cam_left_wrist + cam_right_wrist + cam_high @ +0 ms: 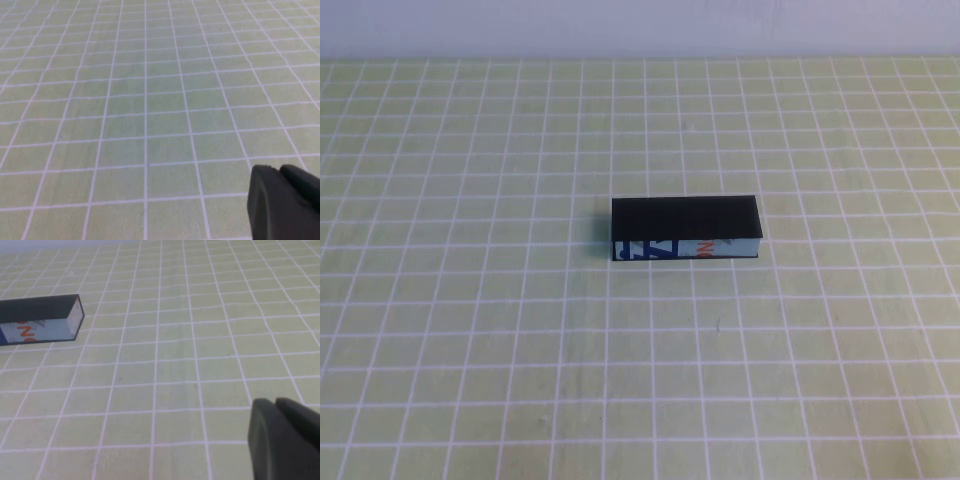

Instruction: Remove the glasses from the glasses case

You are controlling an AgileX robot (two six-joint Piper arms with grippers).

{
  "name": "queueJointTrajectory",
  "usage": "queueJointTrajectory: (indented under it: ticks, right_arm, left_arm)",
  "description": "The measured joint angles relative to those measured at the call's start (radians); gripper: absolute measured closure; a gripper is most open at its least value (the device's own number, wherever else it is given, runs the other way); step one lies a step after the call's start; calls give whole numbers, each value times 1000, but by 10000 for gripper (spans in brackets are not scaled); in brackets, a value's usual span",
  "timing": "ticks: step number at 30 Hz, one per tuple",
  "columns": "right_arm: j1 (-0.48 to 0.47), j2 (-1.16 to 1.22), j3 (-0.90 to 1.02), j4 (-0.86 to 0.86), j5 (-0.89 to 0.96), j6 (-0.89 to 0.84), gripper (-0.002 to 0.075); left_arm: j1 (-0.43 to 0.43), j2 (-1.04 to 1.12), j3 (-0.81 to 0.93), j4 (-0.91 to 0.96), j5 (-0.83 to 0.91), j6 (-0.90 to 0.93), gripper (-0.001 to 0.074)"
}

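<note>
While the glasses case (685, 228) lies closed on the table (470, 350), the right gripper (285, 440) (empty) hangs pinched together nearby; the left gripper (282, 200) hovers elsewhere, state unclear.

A yellow-green tablecloth (470, 330) with a white grid covers the table
</note>
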State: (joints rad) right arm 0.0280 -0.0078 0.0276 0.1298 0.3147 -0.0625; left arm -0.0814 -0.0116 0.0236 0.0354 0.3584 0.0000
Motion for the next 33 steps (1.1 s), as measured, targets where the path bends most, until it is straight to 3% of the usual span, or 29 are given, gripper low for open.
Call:
queueJointTrajectory:
  ticks: [33]
  right_arm:
    - [0,0,0,0,0,0,743]
  left_arm:
    - [0,0,0,-42,-47,0,737]
